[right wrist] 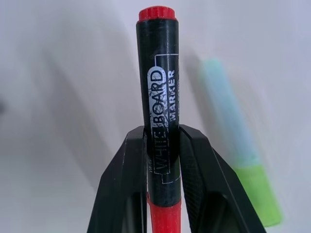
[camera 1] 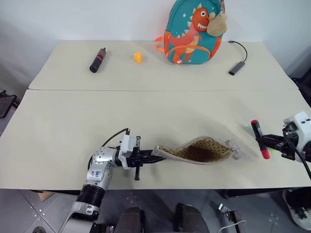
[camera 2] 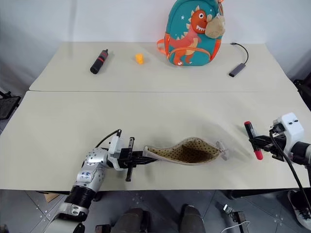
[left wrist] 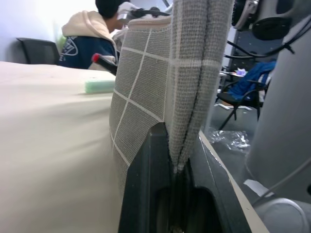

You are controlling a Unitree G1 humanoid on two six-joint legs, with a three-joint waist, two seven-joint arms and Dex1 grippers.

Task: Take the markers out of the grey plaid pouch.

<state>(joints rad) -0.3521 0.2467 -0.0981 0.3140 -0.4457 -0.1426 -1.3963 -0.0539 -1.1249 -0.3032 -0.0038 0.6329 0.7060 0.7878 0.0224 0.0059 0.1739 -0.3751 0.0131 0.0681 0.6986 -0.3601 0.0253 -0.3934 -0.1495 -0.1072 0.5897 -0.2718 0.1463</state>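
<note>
From the head views, the grey plaid pouch was seen lying near the front edge of the counter, its mouth gaping so that the spotted lining showed. Its left end was pinched by the left gripper, whose fingers were closed on the fabric. Well to the right, the right gripper was clamped around a dark marker with red ends, held just above the counter and well apart from the pouch. At the far side of the counter stood a teal dinosaur backpack, with a black-and-red cylinder, a small yellow object and a cable adapter spread along the same edge.

In the left wrist view, the grid-lined fabric was seen rising from between the closed fingers; beyond it a pale green marker lay on the counter, and a person in a hooded top sat in the background.

In the right wrist view, the whiteboard marker stood gripped between the two black fingers, with the green marker lying blurred on the counter just beside it.

Judging by this, the second marker was being carried away from the pouch – the last step. What remained called for lowering it beside the green one and opening the fingers — the pouch needing no further holding once it was seen to be empty, which could not be told here.
</note>
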